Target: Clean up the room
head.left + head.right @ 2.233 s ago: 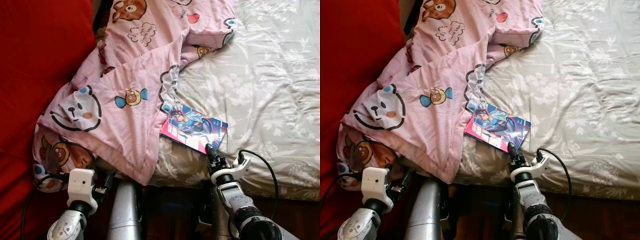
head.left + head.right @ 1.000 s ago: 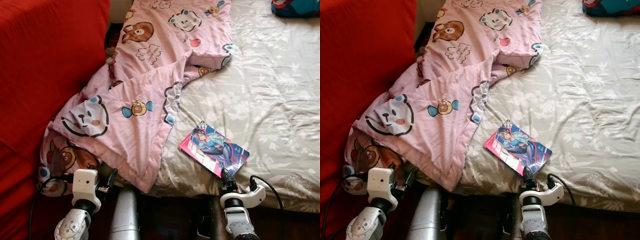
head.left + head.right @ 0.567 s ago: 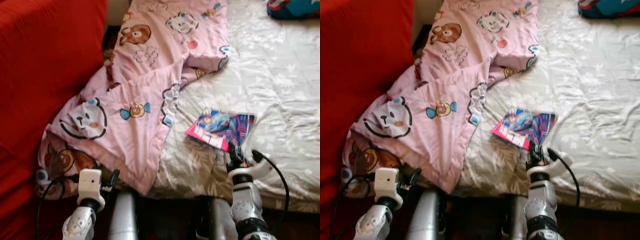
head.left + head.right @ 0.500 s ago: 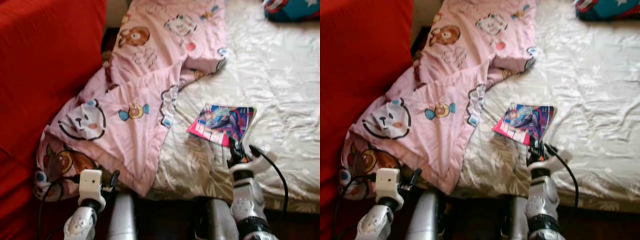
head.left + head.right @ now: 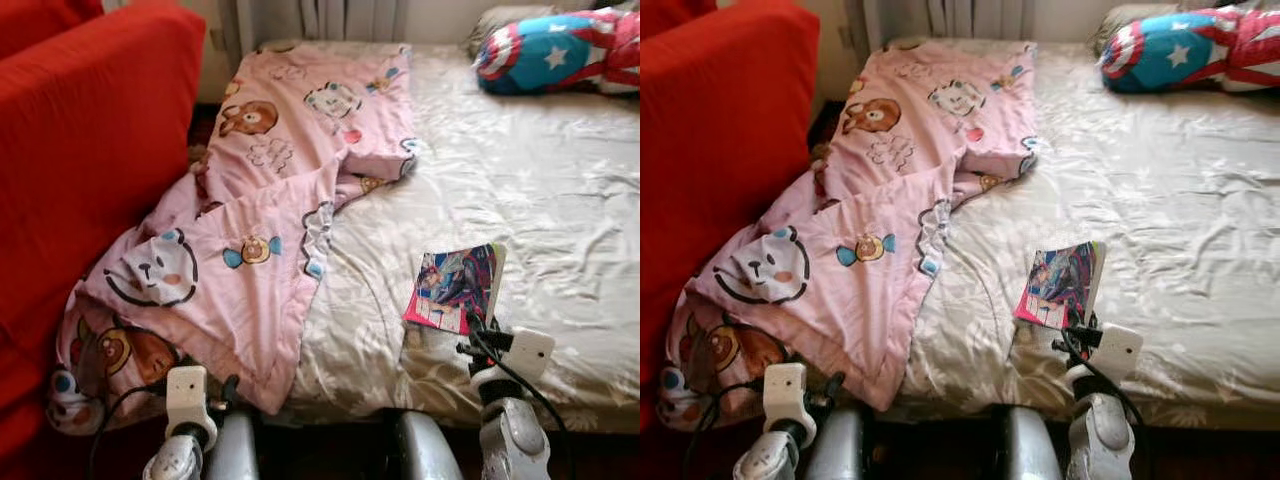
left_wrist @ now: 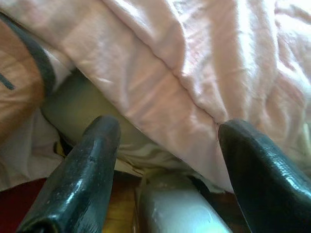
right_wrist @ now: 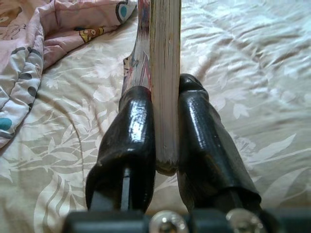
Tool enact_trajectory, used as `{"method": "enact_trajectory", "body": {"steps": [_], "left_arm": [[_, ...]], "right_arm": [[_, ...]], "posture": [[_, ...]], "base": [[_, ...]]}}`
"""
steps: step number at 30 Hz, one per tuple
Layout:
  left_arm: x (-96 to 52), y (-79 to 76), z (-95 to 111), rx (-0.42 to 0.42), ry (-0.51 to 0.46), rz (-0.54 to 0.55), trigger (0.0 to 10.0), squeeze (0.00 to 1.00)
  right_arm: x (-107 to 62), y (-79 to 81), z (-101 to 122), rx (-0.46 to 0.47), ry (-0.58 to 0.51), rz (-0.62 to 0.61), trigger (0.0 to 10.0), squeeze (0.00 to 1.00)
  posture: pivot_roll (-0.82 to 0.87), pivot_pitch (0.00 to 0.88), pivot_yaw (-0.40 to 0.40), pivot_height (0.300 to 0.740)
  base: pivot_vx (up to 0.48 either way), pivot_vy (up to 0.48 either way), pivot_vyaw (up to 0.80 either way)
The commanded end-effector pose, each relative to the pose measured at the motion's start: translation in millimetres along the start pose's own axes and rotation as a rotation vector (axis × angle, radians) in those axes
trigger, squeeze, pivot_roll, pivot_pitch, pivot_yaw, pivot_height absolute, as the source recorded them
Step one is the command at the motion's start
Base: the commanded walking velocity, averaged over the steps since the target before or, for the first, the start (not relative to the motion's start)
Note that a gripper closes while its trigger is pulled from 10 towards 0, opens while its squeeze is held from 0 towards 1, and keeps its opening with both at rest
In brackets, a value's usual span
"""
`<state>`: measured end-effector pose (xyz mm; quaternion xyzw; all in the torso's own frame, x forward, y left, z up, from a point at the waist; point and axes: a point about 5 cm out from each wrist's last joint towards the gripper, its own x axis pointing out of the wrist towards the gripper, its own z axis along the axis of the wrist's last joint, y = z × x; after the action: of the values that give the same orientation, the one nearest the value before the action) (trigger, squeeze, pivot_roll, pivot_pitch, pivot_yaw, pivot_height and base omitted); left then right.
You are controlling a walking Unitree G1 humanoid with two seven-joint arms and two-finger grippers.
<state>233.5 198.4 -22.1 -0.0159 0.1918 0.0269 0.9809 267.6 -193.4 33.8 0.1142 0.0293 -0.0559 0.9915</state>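
A colourful comic book (image 5: 456, 287) is held up off the beige floral bedsheet (image 5: 560, 190), tilted on edge near the bed's front edge. My right gripper (image 7: 164, 145) is shut on the book's (image 7: 164, 58) lower edge, its two black fingers pressed against either cover. A pink cartoon-print blanket (image 5: 260, 210) lies rumpled over the bed's left side and hangs off the corner. My left gripper (image 6: 167, 160) is open, low beside the bed, facing the blanket's hanging fold (image 6: 194, 68).
A red sofa (image 5: 80, 150) stands close on the left of the bed. A blue, red and white star-patterned pillow (image 5: 560, 50) lies at the bed's far right. A grey curtain hangs behind the bed. Dark wooden floor shows below the mattress edge.
The right gripper has lifted the book from lying flat on the sheet and turned it upright on edge. The camera has tilted up, showing more of the bed and the pillow.
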Motion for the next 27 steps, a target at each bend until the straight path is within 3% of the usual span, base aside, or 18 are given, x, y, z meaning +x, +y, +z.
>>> {"method": "enact_trajectory", "body": {"steps": [1, 14, 19, 27], "left_arm": [[-1.7, 4.3, -7, 0.019, 0.028, 0.008, 10.0, 0.0], [-2.0, 6.6, -30, 0.039, 0.193, 0.013, 10.0, 0.0], [-4.2, 7.7, -37, 0.037, 0.243, 0.026, 10.0, 0.0], [-12.6, 5.5, -51, 0.043, 0.313, 0.026, 10.0, 0.0]], "right_arm": [[3.8, 5.9, 15, -0.041, -0.066, 0.027, 10.0, 0.0], [9.1, 10.3, 14, -0.068, -0.038, 0.079, 10.0, 0.0], [7.2, 9.2, 3, -0.085, 0.025, 0.067, 10.0, 0.0], [1.9, 1.4, -3, -0.068, 0.037, -0.019, 10.0, 0.0]], "posture": [[-0.04, 0.062, -0.031, 0.661], [-0.05, 0.049, -0.054, 0.736], [-0.04, 0.045, -0.056, 0.74], [-0.05, 0.04, -0.055, 0.74]], "base": [[0.0, 0.0, 0.0], [0.0, 0.0, 0.0], [0.0, 0.0, 0.0], [0.0, 0.0, 0.0]]}}
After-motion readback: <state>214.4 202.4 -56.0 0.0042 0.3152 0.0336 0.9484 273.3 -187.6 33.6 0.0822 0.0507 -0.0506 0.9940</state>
